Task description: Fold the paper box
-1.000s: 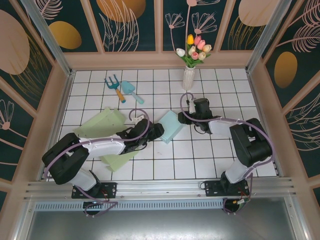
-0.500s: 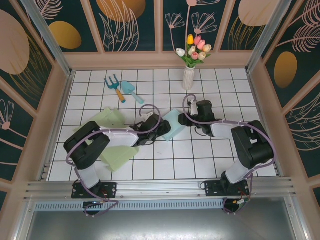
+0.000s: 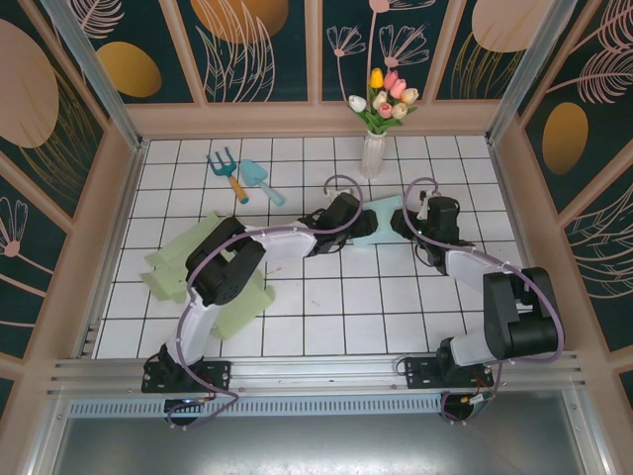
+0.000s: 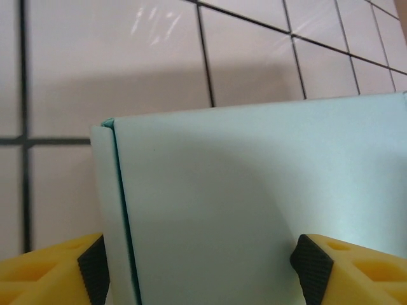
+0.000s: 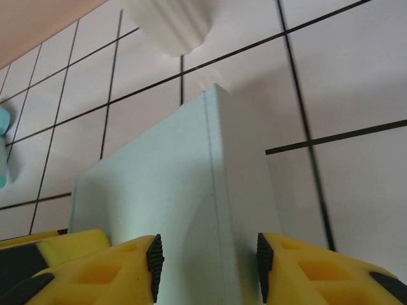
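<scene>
The paper box (image 3: 378, 220) is pale blue and stands on the white tiles just in front of the vase. My left gripper (image 3: 360, 219) reaches it from the left, my right gripper (image 3: 402, 222) from the right. In the left wrist view the box (image 4: 254, 178) lies between the pads (image 4: 94, 270), one at its left edge and the other against its broad face; the left gripper (image 4: 203, 267) is mostly open. In the right wrist view a folded corner of the box (image 5: 165, 190) runs up between the jaws, and the right gripper (image 5: 206, 267) is shut on it.
A white vase (image 3: 372, 153) of tulips stands close behind the box, its base visible (image 5: 168, 22). A garden fork (image 3: 226, 170) and a teal trowel (image 3: 259, 180) lie at the back left. Green flat paper sheets (image 3: 168, 267) lie at the left.
Both grippers have carried the box up and to the right, toward the vase. The left arm has stretched far out, still covering part of the green sheets.
</scene>
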